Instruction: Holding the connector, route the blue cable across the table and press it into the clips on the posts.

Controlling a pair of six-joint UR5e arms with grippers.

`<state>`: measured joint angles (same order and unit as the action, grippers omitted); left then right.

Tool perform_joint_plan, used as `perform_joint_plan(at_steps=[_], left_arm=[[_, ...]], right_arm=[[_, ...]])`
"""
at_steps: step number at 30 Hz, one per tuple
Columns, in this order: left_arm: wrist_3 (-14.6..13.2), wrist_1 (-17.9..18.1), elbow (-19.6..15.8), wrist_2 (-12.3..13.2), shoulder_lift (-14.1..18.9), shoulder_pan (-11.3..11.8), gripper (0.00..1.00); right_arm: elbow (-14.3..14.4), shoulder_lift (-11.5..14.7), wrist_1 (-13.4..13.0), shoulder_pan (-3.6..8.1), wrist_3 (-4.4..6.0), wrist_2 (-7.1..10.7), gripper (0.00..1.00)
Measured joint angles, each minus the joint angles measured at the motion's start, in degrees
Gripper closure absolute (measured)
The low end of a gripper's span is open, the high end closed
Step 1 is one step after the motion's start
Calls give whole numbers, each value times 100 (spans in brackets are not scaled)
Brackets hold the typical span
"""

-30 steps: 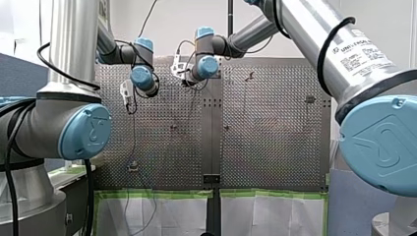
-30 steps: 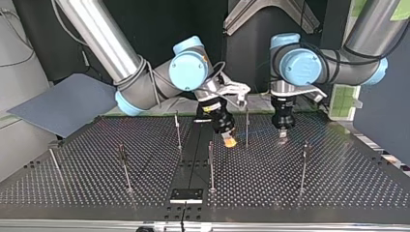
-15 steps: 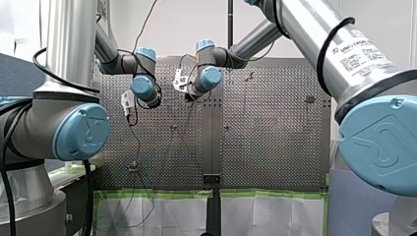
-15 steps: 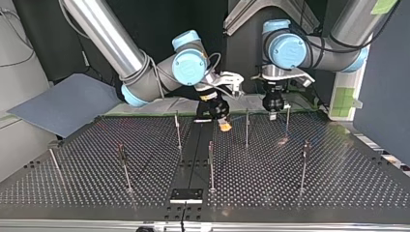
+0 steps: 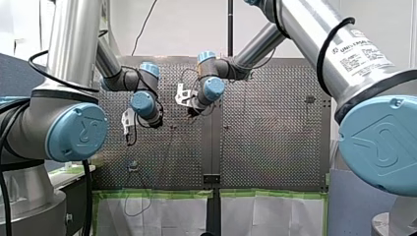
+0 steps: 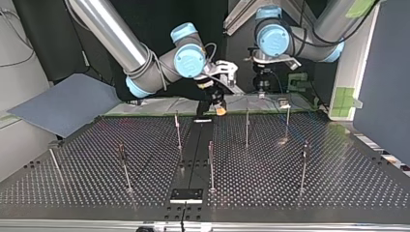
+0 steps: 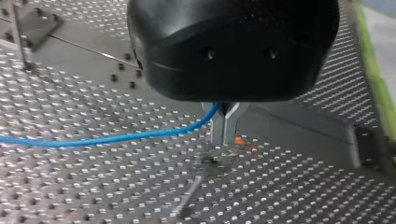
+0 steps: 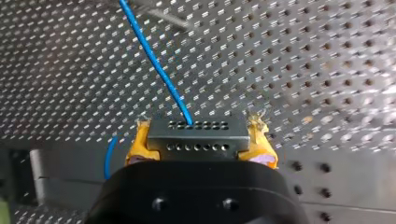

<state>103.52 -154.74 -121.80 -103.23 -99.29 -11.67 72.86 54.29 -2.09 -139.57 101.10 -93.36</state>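
In the right wrist view my right gripper (image 8: 198,141) is shut on a grey metal connector (image 8: 197,135), squeezed between its yellow pads (image 8: 139,145). A blue cable (image 8: 154,60) leaves the connector and runs ahead over the perforated table. In the left wrist view my left gripper (image 7: 223,139) has its metal fingers (image 7: 217,122) shut on the blue cable (image 7: 116,138), which trails off to one side. In the top view my right gripper (image 6: 220,110) and my left gripper (image 6: 262,92) both hang above the table's far edge. The front view shows them as my left gripper (image 5: 129,130) and my right gripper (image 5: 190,107).
Several thin posts stand on the table, among them one post (image 6: 178,130) left of centre, another (image 6: 246,126) right of centre and a nearer one (image 6: 211,164). A black plate (image 6: 186,195) sits at the near edge. A grey sheet (image 6: 67,104) lies at the top view's left.
Both grippers have come down and drawn back toward the table's far edge in the top view, with my left gripper moving leftward there. Each grip is unchanged.
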Motion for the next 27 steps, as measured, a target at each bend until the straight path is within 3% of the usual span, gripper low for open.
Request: perform_joint_plan(at_steps=[7,13,18,27], left_arm=[[66,263,-235,48,-104,-36,100],[94,443,-161,174,-218,-38,100],[245,695,69,283,-464,0,100],[305,880,286,171,-854,146,100]], right_arm=[[357,-20,-149,94,-1,-7,100],[611,-120,-320,185,8,19,100],[653,-253,-432,268,5,68,100],[498,-290,-673,436,73,380,100]])
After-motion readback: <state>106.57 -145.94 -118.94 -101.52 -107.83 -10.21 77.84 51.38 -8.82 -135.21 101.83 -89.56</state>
